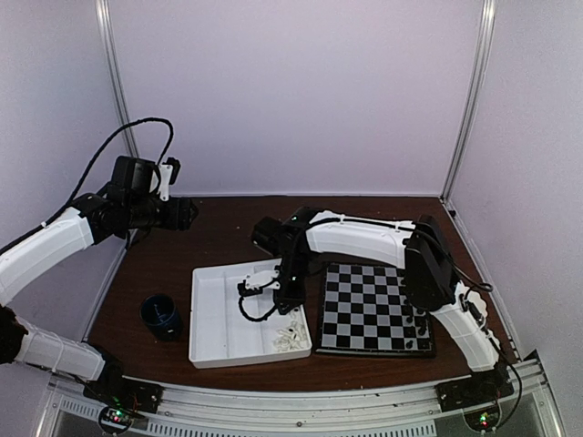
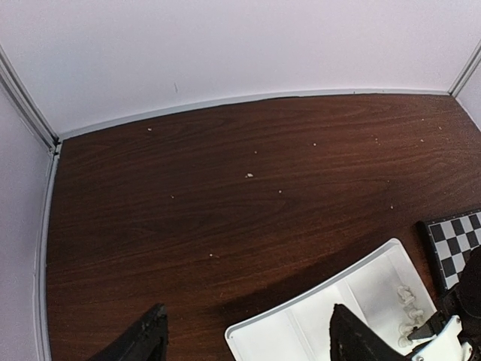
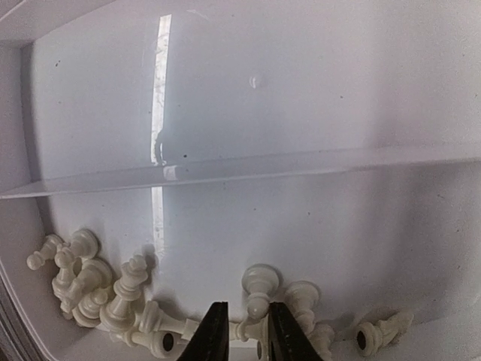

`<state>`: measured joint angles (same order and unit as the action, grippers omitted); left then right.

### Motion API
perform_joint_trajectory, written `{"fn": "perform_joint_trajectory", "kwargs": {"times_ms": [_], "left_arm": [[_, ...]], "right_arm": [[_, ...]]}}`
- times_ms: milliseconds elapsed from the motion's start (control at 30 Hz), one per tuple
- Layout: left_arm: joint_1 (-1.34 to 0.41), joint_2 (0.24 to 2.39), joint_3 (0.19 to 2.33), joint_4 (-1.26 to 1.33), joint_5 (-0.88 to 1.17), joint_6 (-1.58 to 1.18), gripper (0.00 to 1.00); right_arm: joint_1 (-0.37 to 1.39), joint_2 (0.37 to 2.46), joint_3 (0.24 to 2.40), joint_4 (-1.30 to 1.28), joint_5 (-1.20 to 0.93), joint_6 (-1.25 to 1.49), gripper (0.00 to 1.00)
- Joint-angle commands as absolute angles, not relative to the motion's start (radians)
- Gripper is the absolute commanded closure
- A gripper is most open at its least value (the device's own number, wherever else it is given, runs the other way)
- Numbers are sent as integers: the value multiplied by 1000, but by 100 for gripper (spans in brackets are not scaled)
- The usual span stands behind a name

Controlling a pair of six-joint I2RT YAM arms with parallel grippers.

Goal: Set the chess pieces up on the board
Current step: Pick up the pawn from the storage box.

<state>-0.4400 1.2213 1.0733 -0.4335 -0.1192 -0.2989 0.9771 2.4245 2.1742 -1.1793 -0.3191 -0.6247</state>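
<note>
The dark brown wooden desk (image 1: 164, 264) is carrying the white compartmented plastic tray (image 1: 219, 319) beside the checkered board (image 1: 373, 305). Up close, the right wrist view is resolving overhead's pale heap into tiny white plastic chessmen (image 3: 98, 289) in the tray. The right claw (image 3: 248, 335) is straddling one, and I cannot tell if it is pinching. The left claw (image 2: 248, 338) is hanging spread wide.

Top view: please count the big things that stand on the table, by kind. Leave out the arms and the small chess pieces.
Board: 1
Tray: 1
Cup: 1
Total: 3
</note>
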Motion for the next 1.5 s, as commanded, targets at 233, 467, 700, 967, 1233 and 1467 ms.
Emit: {"fn": "perform_joint_trajectory", "kwargs": {"times_ms": [233,467,700,967,1233,1467], "left_arm": [[-436,1239,1094,-393,-88,-301,27],[-436,1248,1098,-396,-77,-299,27],[-436,1254,1100,-399,-69,-299,27],[-436,1265,1104,-404,-60,-299,27],[-436,1265,1104,-405,-53,-299,27],[-436,1263,1106,-406,-49,-298,27]], "right_arm": [[983,2447,2224,-1194,-317,-618,87],[983,2446,2230,-1199,-329,-618,96],[983,2441,2233,-1204,-327,-620,99],[983,2452,2232,-1196,-318,-616,85],[986,2485,2260,-1206,-323,-613,89],[988,2468,2267,-1215,-332,-615,97]]}}
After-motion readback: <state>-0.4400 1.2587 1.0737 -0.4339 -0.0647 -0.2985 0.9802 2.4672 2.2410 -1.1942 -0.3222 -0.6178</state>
